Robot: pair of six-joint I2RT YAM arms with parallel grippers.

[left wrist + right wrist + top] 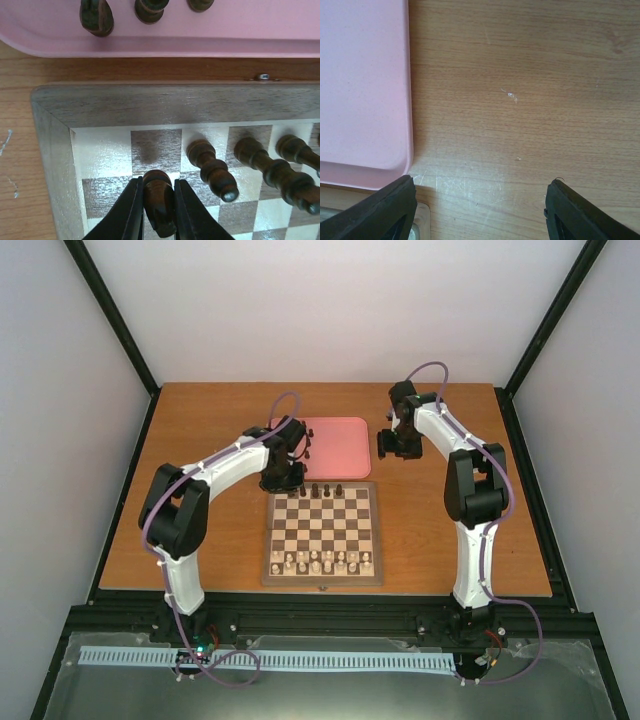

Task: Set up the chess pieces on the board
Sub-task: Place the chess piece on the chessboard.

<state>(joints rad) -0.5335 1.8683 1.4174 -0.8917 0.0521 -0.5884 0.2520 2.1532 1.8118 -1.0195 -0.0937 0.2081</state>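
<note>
Many chess pieces (pixel 215 170) on board (pixel 150 102), left tool (pixel 159 186) pinching another, right tool (pixel 480 200) agape.

Board (pixel 322 530): wooden, light/dark checks, tan border. Dark chess pieces (pixel 210 167): at least three upright on the far row. One more (pixel 159 207) pinched in left gripper (pixel 159 184) near the far-left corner. Several (pixel 96 17) on pink tray (pixel 225 35).

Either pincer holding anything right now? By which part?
Left pincer grips a dark chess piece by its sides, over the board corner. Right pincer is open, holding nothing.
</note>
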